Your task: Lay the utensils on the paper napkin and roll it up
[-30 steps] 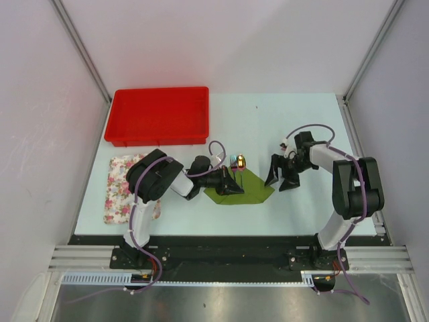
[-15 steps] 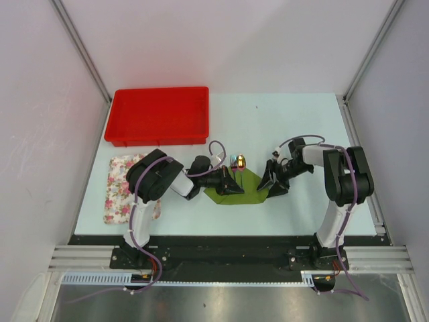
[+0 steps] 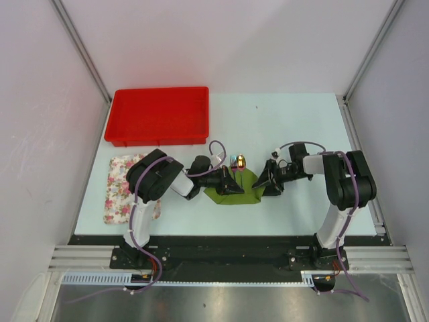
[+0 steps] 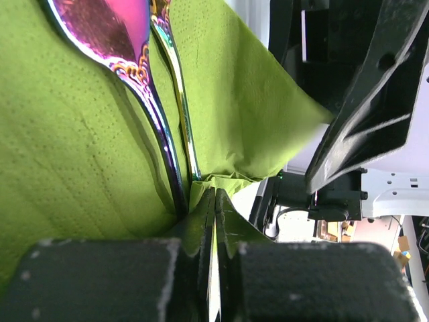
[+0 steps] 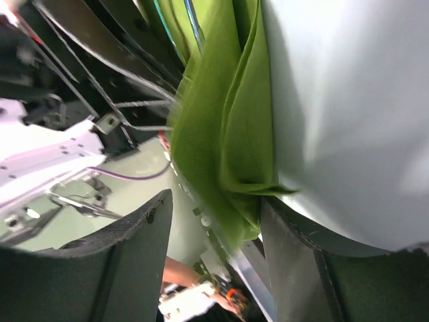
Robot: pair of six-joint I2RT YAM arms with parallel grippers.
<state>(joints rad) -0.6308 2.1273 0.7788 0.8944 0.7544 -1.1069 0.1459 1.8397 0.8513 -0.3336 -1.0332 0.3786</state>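
Note:
The olive-green paper napkin [image 3: 246, 193] lies on the table between my two grippers. The utensils [image 3: 237, 163] lie on it, with their golden-orange and pink ends sticking out past its far edge. In the left wrist view, the pink-purple spoon [image 4: 110, 30] and a slim iridescent utensil [image 4: 176, 84] rest on the napkin [image 4: 60, 147]. My left gripper [image 3: 231, 187] [image 4: 214, 196] is shut on the napkin's left fold, right by the handles. My right gripper [image 3: 265, 182] [image 5: 216, 201] is open, with the napkin's folded right corner [image 5: 224, 134] between its fingers [image 5: 134, 255].
A red tray [image 3: 159, 115] stands at the back left. A floral pink and white cloth [image 3: 119, 189] lies at the left, partly under the left arm. The table's right and far parts are bare light blue.
My right gripper has moved left from beside the napkin to its right corner, which now sits between the open fingers and is lifted. The left gripper has not moved.

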